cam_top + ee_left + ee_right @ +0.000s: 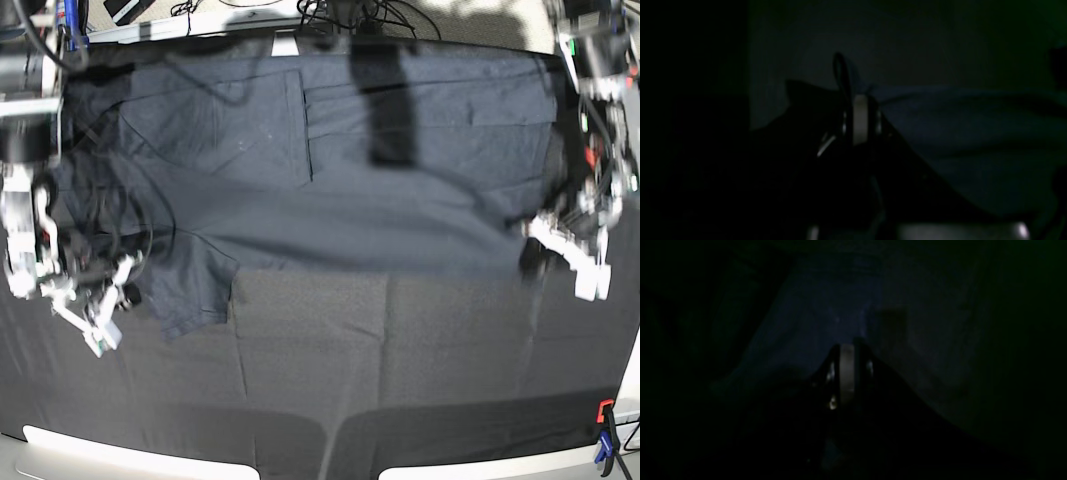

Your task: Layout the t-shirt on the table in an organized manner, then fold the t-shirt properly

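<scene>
The dark charcoal t-shirt (330, 170) lies spread wide across the far half of the black-clothed table (400, 380), with one sleeve (200, 290) hanging toward the front left. My left gripper (535, 250) is at the shirt's right edge. In the dark left wrist view its jaws (858, 100) look shut, with bluish fabric (957, 133) drawn up to the tips. My right gripper (128, 285) is at the shirt's left edge beside the sleeve. In the dark right wrist view it (846, 346) also looks shut, with shirt fabric (826, 313) at the tips.
A red and blue clamp (603, 440) grips the table's front right corner. The pale table edge (120, 455) runs along the front. Cables (340, 15) lie beyond the far edge. Both arms stand at the table's sides.
</scene>
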{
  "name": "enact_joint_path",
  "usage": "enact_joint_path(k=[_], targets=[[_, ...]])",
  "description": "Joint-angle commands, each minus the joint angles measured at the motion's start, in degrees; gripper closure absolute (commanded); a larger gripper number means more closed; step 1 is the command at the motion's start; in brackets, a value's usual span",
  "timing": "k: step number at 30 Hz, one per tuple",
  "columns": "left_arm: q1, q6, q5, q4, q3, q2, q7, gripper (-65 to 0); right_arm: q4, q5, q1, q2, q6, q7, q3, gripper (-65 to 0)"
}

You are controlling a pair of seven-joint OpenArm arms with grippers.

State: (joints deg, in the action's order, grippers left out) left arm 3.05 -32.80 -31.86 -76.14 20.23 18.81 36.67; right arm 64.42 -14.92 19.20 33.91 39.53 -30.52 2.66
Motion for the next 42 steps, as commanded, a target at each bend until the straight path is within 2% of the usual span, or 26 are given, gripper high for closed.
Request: enact_joint_path(k=[1, 8, 11, 12, 15, 17, 22, 27, 33, 36, 38, 42], targets=[[0.66, 0.04, -1.2, -2.27, 0.72, 0.85, -2.01, 0.0, 2.75, -1.29, -0.09, 1.18, 0.47, 1.4, -2.43, -2.0], [-0.37, 0.02, -1.44, -5.27, 2.56, -0.48, -1.75, 0.0, 15.13, -5.31, -10.36, 1.18, 0.47, -0.07, -14.08, -2.0], [-0.39, 0.02, -1.44, -5.27, 2.56, -1.18, -1.75, 0.0, 15.98, -7.74, -11.39, 1.22, 0.47, -1.62, -16.87, -3.8], [-0.37, 0.02, -1.44, -5.27, 2.56, -1.51, -1.77, 0.0, 15.69, -9.4, -11.23, 1.33, 0.47, -1.86, -17.14, -7.8], [-0.39, 0.02, -1.44, -5.27, 2.56, -2.29, -1.75, 0.0, 14.75, -12.81, -9.64, 1.16, 0.47, -2.21, -16.7, -25.5], [-0.39, 0.0, -1.42, -5.27, 2.56, -2.58, -1.53, 0.0, 13.99, -12.74, -8.09, 1.18, 0.47, -3.23, -15.54, -30.6], [-0.39, 0.02, -1.4, -5.27, 2.56, -2.6, -1.53, 0.0, 7.02, -12.79, -1.46, 1.18, 0.04, -7.19, -10.97, -30.7], [-0.37, 0.0, -1.27, -5.27, 2.56, -2.6, -1.55, 0.0, -7.91, -12.81, 9.97, 1.11, -1.62, -13.27, -3.85, -30.6], [-0.37, 0.02, -1.2, -5.27, 2.56, -2.6, -1.51, 0.0, -25.75, -14.01, 21.55, 0.04, -1.6, -16.48, 3.37, -30.6], [-0.37, 0.02, -1.2, -5.27, 2.56, -2.6, -1.46, 0.0, -32.81, -13.42, 24.74, -1.16, -1.64, -16.7, 5.27, -30.6], [-0.37, 0.02, -1.2, -5.27, 2.56, -2.6, -1.09, 0.0, -36.39, -13.44, 25.81, -2.14, -3.45, -16.65, 5.6, -30.6], [-0.37, 0.0, -1.2, -5.27, 2.56, -2.6, -0.66, 0.0, -38.03, -13.4, 25.73, -4.11, -4.68, -16.85, 5.62, -30.6]])
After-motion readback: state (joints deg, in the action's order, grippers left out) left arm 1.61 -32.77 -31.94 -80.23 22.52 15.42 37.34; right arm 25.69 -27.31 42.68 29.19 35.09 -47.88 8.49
